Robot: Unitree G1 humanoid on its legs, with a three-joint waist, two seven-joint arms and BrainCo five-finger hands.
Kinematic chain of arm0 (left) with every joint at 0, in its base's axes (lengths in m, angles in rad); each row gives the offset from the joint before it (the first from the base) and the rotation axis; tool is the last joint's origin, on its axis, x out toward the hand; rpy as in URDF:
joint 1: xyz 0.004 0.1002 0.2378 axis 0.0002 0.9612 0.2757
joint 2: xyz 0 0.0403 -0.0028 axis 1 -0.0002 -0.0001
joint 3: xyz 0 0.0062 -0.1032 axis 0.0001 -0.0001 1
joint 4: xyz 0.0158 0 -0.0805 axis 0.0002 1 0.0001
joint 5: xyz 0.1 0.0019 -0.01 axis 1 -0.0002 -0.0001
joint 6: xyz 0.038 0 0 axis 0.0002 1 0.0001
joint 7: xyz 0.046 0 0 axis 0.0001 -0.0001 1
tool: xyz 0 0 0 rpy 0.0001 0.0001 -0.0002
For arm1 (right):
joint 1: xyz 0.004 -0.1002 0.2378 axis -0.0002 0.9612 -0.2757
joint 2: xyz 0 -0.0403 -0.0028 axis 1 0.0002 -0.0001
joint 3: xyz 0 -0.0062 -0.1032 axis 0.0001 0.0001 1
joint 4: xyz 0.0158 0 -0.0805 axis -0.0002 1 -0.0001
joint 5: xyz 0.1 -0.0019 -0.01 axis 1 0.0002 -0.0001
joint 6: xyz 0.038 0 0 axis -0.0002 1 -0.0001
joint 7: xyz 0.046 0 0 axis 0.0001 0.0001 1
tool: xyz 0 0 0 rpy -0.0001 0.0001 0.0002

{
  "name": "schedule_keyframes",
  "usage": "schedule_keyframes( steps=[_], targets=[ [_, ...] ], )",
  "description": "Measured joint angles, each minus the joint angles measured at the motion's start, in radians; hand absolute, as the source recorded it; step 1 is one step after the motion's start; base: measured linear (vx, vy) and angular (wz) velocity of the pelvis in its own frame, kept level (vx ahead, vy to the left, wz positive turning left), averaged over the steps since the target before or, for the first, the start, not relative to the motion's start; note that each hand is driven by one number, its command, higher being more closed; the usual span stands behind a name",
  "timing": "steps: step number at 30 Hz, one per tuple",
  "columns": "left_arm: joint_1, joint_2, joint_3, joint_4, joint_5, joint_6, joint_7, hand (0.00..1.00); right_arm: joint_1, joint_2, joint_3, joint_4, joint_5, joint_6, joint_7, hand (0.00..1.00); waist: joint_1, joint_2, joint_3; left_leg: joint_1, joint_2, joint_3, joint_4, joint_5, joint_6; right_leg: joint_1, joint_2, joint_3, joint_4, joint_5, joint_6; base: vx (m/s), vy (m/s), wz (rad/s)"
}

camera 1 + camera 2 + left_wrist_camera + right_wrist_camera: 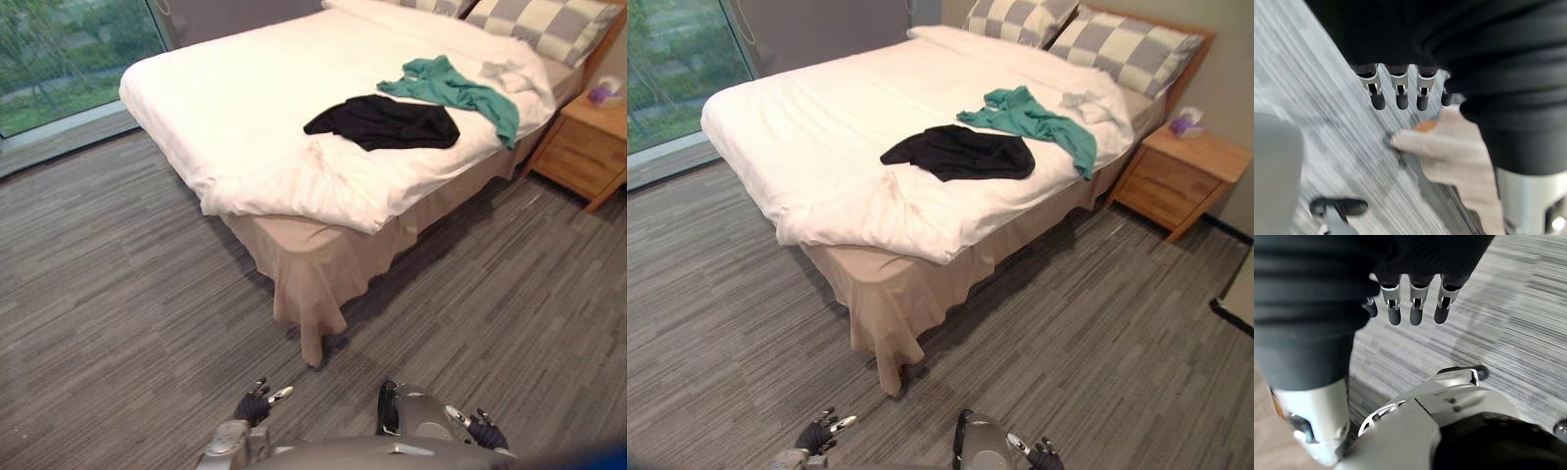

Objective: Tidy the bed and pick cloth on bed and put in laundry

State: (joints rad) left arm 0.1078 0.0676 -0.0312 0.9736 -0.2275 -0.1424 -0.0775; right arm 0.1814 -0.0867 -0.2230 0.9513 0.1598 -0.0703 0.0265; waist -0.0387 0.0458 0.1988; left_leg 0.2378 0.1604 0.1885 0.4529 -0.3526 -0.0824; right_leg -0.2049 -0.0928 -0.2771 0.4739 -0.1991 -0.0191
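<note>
Left hand (257, 404) and right hand (487, 432): both low over the grey floor (118, 294), fingers straight and spread, nothing held. Bed (245, 98) ahead. Black cloth (384, 122) lies flat on the duvet near the side edge facing the nightstand (1181, 176). Green cloth (451, 86) lies just beside it, toward the pillows (1127, 49), one end draped over that edge.

Both arms hang low at the bottom edge of the head views. The left hand (257, 403) sits at about 6 o'clock and the right hand (484, 431) at about 5 o'clock, well apart. On the left hand, fingers (1377, 95) are straight, relaxed and empty. On the right hand, fingers (1416, 308) are in a straight row, thumb apart, also empty.
</note>
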Motion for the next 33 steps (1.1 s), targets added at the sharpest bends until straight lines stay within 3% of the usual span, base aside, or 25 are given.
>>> schedule_keyframes(
  steps=[2,3,5,6,7,8,9,10,12,14,18,25,29,33],
  targets=[
    [0.002,-0.007,0.037,-0.017,-0.002,-0.016,-0.001,0.0,-0.009,-0.01,0.004,0.003,-0.035,0.013,0.001,0.0,0.004,0.003,0.009,-0.164,0.102,0.001,0.37,0.038,-0.017,0.104,0.044,-0.027,-0.084,-0.011,-0.01,0.37,-0.256,0.29],
    [0.008,-0.007,0.042,-0.014,-0.002,-0.022,0.007,0.0,-0.022,-0.014,0.005,0.024,-0.048,0.02,-0.002,0.0,0.006,0.001,0.026,-0.205,0.144,0.019,0.457,0.036,-0.016,0.211,0.06,-0.057,-0.157,0.005,-0.024,0.37,-0.187,0.2],
    [0.004,0.003,0.039,-0.015,-0.017,-0.022,0.01,0.0,-0.028,-0.018,0.014,0.051,-0.058,0.028,-0.006,0.0,0.017,-0.003,0.025,-0.22,0.151,0.057,0.393,0.035,-0.016,0.289,0.061,-0.065,-0.217,0.01,-0.021,0.33,-0.121,0.1],
    [-0.002,0.0,0.035,-0.014,-0.019,-0.024,0.01,0.0,-0.029,-0.033,0.042,0.054,-0.076,0.035,-0.01,0.0,0.031,-0.003,0.025,-0.225,0.128,0.083,0.228,0.036,-0.016,0.341,0.054,-0.065,-0.267,0.016,-0.01,0.3,-0.051,0.0],
    [-0.002,-0.001,0.034,-0.015,-0.02,-0.024,0.01,0.0,-0.03,-0.035,0.045,0.056,-0.076,0.035,-0.009,0.0,0.032,-0.003,0.025,-0.226,0.121,0.083,0.189,0.036,-0.016,0.348,0.053,-0.064,-0.276,0.018,-0.008,0.34,-0.002,-0.06],
    [-0.001,-0.004,0.032,-0.012,-0.025,-0.026,0.011,0.0,-0.034,-0.039,0.049,0.062,-0.082,0.034,-0.01,0.0,0.032,0.0,0.023,-0.221,0.084,0.077,-0.001,0.081,-0.012,0.367,0.047,-0.064,-0.302,0.022,0.0,0.26,0.064,-0.03],
    [-0.002,-0.012,0.026,-0.007,-0.026,-0.027,0.012,0.0,-0.036,-0.052,0.059,0.065,-0.09,0.031,-0.011,0.0,0.029,0.017,0.019,-0.231,0.06,0.073,-0.162,0.233,0.005,0.367,0.057,-0.061,-0.309,0.02,0.011,0.26,0.091,-0.12],
    [-0.004,-0.01,0.025,-0.007,-0.034,-0.028,0.013,0.0,-0.041,-0.052,0.063,0.078,-0.098,0.033,-0.014,0.0,0.036,0.011,0.017,-0.229,0.052,0.073,-0.169,0.228,-0.003,0.367,0.053,-0.051,-0.311,0.017,0.017,0.29,0.089,-0.03],
    [-0.011,0.028,-0.008,0.01,-0.038,-0.011,0.022,0.0,-0.05,-0.034,0.08,0.09,-0.125,0.031,-0.022,0.0,0.031,-0.033,-0.008,-0.191,-0.007,0.079,-0.303,0.282,0.011,0.354,0.012,-0.045,-0.33,0.028,0.042,0.27,0.101,0.1],
    [-0.022,0.042,-0.009,0.032,-0.043,0.012,0.03,0.0,-0.05,-0.021,0.079,0.096,-0.125,0.03,-0.028,0.0,0.028,-0.055,-0.008,-0.165,-0.041,0.076,-0.382,0.318,0.019,0.354,-0.013,-0.057,-0.334,0.027,0.054,0.16,0.096,0.22],
    [-0.017,0.052,-0.009,0.034,-0.128,0.05,0.06,0.0,-0.051,-0.011,0.079,0.11,-0.129,0.03,-0.031,0.0,0.031,-0.06,-0.009,-0.103,-0.075,0.062,-0.456,0.344,0.026,0.401,-0.035,-0.07,-0.337,0.032,0.072,0.13,0.067,0.3],
    [0.005,0.049,0.058,0.078,-0.456,0.068,0.2,0.0,-0.069,-0.004,0.079,0.143,-0.145,0.024,-0.035,0.0,0.032,-0.075,-0.005,-0.07,-0.091,-0.007,-0.551,0.417,0.023,0.436,-0.036,-0.137,-0.349,0.038,0.082,-0.04,-0.03,0.29],
    [0.048,0.041,0.193,0.11,-0.575,0.038,0.239,0.0,-0.071,-0.011,0.076,0.145,-0.14,0.048,-0.033,0.0,0.039,-0.076,0.002,-0.07,-0.101,-0.035,-0.558,0.425,0.03,0.453,-0.041,-0.162,-0.366,0.021,0.091,-0.15,-0.02,0.21],
    [0.067,0.038,0.312,0.067,-0.64,-0.036,0.245,0.0,-0.081,-0.032,0.064,0.144,-0.123,0.102,-0.004,0.0,0.044,-0.053,0.011,-0.096,-0.116,-0.06,-0.559,0.431,0.034,0.457,-0.05,-0.206,-0.372,0.0,0.102,-0.2,0.017,0.28]
  ],
)
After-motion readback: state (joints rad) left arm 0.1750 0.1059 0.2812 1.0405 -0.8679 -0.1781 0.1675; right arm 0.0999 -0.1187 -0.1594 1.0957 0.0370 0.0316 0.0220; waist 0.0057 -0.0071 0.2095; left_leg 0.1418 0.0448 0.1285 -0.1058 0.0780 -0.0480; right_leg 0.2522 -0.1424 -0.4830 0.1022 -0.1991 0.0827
